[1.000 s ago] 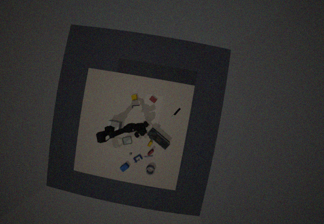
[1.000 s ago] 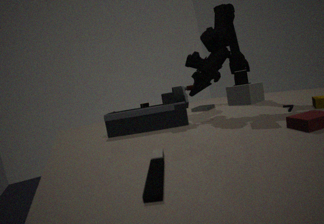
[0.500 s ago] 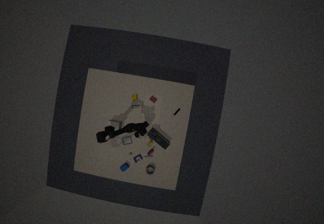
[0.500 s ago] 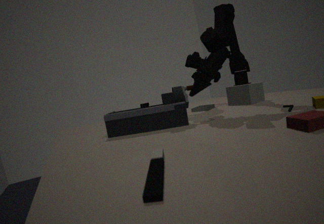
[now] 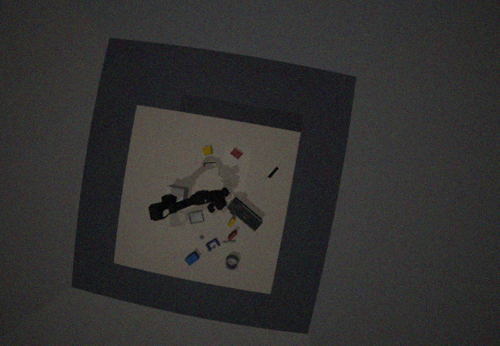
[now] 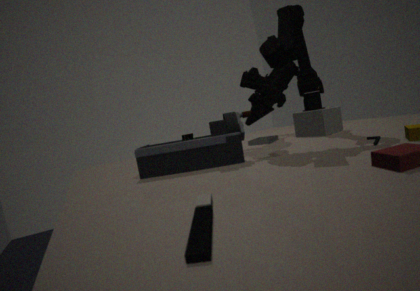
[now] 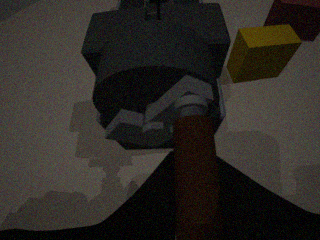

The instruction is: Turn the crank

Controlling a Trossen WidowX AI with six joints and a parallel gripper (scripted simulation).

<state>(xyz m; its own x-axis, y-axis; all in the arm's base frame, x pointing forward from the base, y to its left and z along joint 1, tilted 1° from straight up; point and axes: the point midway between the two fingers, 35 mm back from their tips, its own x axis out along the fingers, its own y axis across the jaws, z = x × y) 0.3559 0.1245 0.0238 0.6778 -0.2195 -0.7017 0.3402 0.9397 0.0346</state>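
Note:
The grey machine [image 5: 244, 214] [image 6: 191, 160] [image 7: 157, 47] is a long box with a raised crank end facing the arm. A small dark block [image 6: 188, 136] stands up from its top. The brown crank handle [image 6: 245, 113] [image 7: 194, 185] sticks out from a pale crank arm [image 7: 175, 97]. My gripper [image 6: 249, 121] [image 7: 188, 158] is shut on the handle, with one dark finger on each side of it in the wrist view. The red pointer and the brass zero marks cannot be made out in these dark views.
A yellow block [image 5: 231, 221] [image 7: 262, 52] and a red block [image 5: 232, 234] [image 7: 296, 19] lie beside the machine. A grey tray [image 6: 262, 140] lies near the arm's base. A black bar [image 5: 273, 172] [image 6: 200, 233] and another red block [image 5: 236, 153] [image 6: 395, 156] lie on the machine's other side.

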